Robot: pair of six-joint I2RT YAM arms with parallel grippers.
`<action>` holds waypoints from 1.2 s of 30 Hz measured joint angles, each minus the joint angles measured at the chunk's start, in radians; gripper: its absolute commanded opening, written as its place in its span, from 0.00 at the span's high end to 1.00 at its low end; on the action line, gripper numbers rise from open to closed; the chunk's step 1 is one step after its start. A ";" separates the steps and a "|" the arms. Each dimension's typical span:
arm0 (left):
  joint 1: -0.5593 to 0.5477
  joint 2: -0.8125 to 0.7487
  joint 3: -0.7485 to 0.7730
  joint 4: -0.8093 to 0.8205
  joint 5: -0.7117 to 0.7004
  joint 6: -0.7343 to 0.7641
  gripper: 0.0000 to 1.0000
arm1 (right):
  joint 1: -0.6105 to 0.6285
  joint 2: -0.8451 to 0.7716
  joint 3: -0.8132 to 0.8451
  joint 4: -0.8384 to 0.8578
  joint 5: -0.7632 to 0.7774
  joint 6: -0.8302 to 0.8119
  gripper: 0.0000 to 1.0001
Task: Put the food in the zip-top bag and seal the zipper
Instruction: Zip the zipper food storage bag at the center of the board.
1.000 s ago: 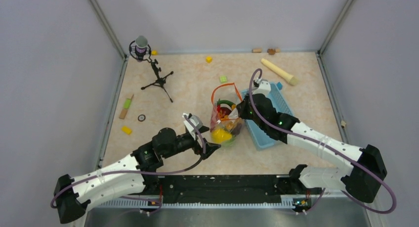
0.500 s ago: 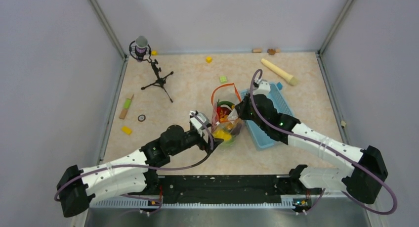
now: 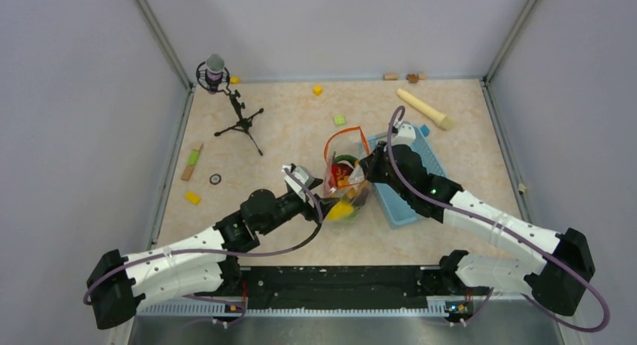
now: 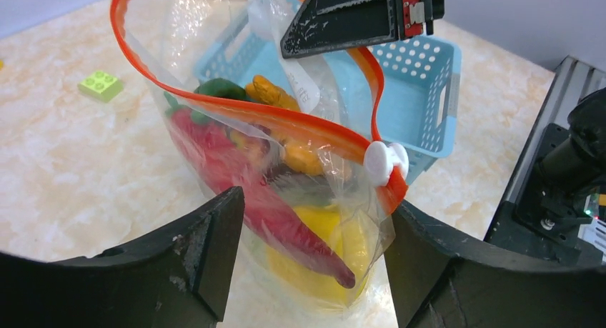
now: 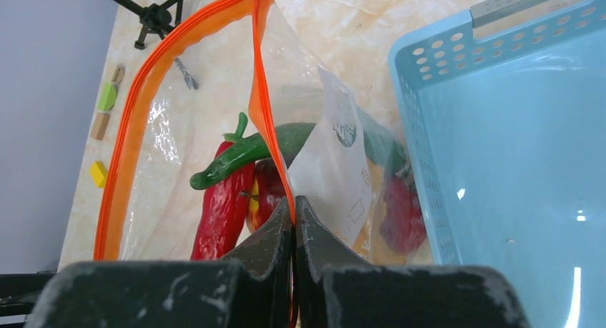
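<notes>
Bag (image 3: 342, 176), frame centre, unsealed. Right gripper (image 5: 294, 221) clamped on zipper (image 5: 131, 128); left gripper (image 4: 311, 256) apart, straddling bag. Risk: left pinches bag, misses slider (image 4: 386, 161); food (image 4: 236, 171) spills.

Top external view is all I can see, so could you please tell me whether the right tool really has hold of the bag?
Observer: Yes, the right wrist view shows the right tool shut on the rim of the bag, pinching the orange zipper.
Operator: Thank you. Where is the slider?
Observer: The white slider sits at the zipper's end nearest the left tool.
Operator: Is the left tool gripping yet?
Observer: No, its fingers stand open on either side of the bag's top.
</notes>
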 measured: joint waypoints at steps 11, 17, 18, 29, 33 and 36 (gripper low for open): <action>0.000 -0.019 -0.107 0.171 0.027 0.021 0.32 | 0.000 -0.016 -0.013 0.000 -0.001 0.002 1.00; 0.000 -0.019 -0.121 0.226 0.029 0.021 0.34 | 0.000 -0.016 -0.015 0.002 -0.011 0.004 1.00; 0.000 -0.019 -0.123 0.233 0.029 0.021 0.35 | 0.000 -0.016 -0.018 0.005 -0.014 0.004 1.00; 0.000 -0.019 -0.126 0.272 0.036 0.035 0.55 | 0.000 -0.016 -0.026 0.008 -0.035 0.004 1.00; 0.000 -0.018 -0.126 0.272 0.054 0.042 0.58 | 0.000 -0.016 -0.026 0.008 -0.042 0.003 1.00; 0.000 -0.018 -0.126 0.272 0.080 0.044 0.74 | 0.000 -0.016 -0.026 0.008 -0.047 0.001 1.00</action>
